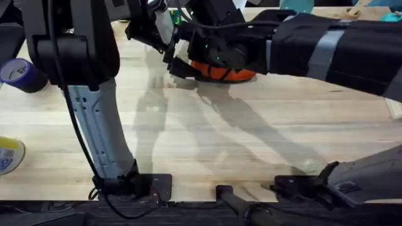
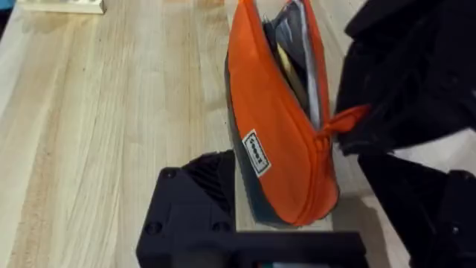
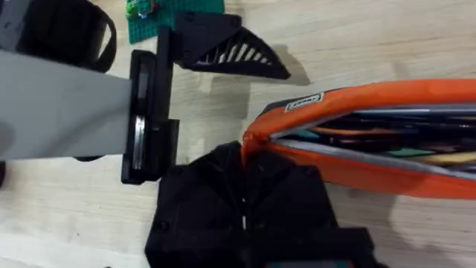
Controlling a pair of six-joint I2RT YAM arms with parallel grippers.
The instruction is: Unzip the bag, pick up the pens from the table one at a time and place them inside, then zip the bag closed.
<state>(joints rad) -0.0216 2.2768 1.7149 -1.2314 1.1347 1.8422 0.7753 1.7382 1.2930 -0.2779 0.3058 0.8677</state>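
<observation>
Overhead: fixed high above the arm bases, facing down and forward across the counter (image 1: 207, 138). Left wrist: close in, angled down along the orange pencil pouch (image 2: 286, 126). Right wrist: closer, straight down onto the same pouch's open zipper end, shared with the overhead.

I am working over a pale plank tabletop (image 1: 207, 144), soft shadows lying across it. A blue cylindrical container (image 1: 19, 73) is sitting at the left edge.
</observation>
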